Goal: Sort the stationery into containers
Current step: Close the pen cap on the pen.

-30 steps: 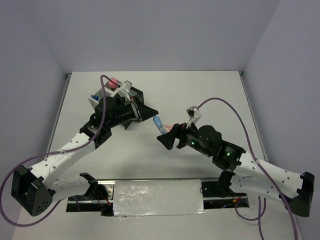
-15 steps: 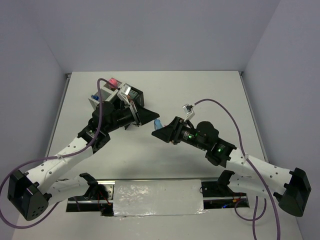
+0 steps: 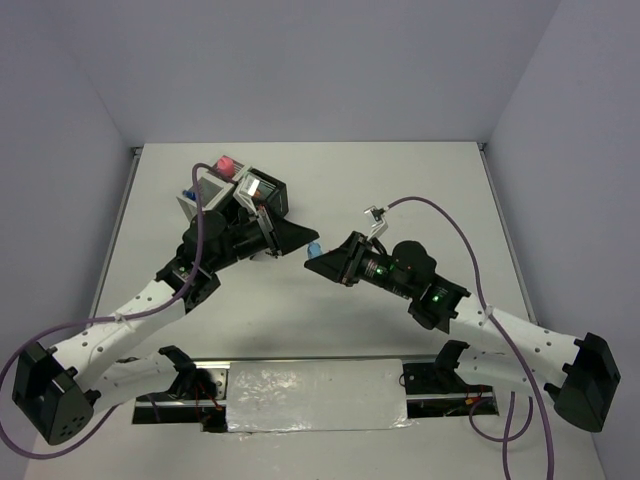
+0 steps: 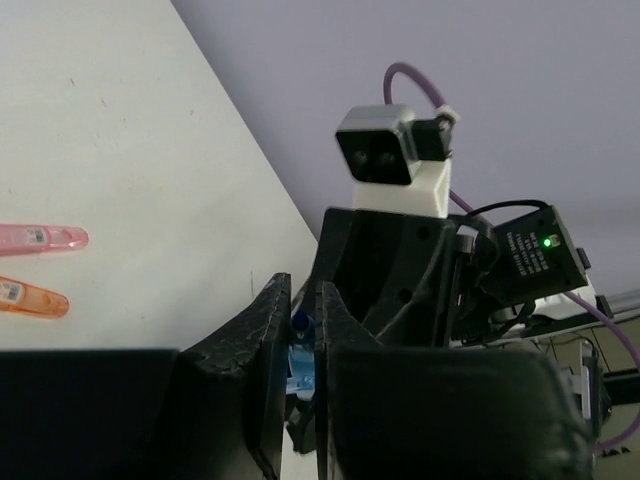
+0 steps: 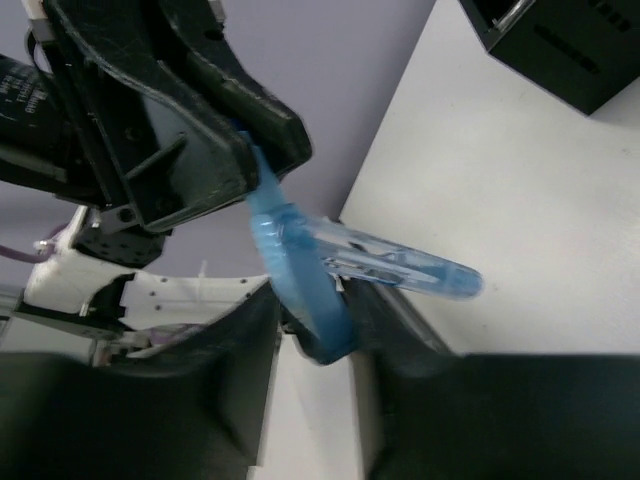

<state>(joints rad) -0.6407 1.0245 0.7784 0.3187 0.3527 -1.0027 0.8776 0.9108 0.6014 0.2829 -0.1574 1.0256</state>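
Observation:
A translucent blue marker hangs above the table's middle, gripped by one end. My left gripper is shut on one end; in the left wrist view the blue marker shows in the narrow slit between the left gripper's fingers. My right gripper faces it, closing on the other part; in the right wrist view the blue marker sticks out to the right between the right gripper's fingers. The containers, black and white mesh bins, stand behind the left arm.
A pink marker and an orange marker lie on the white table, seen only in the left wrist view. A pink-topped item stands up from the back bin. A black bin shows at the upper right of the right wrist view.
My right gripper has moved left up to the left gripper and is closing on the blue marker. The left arm has shifted slightly, still holding it.

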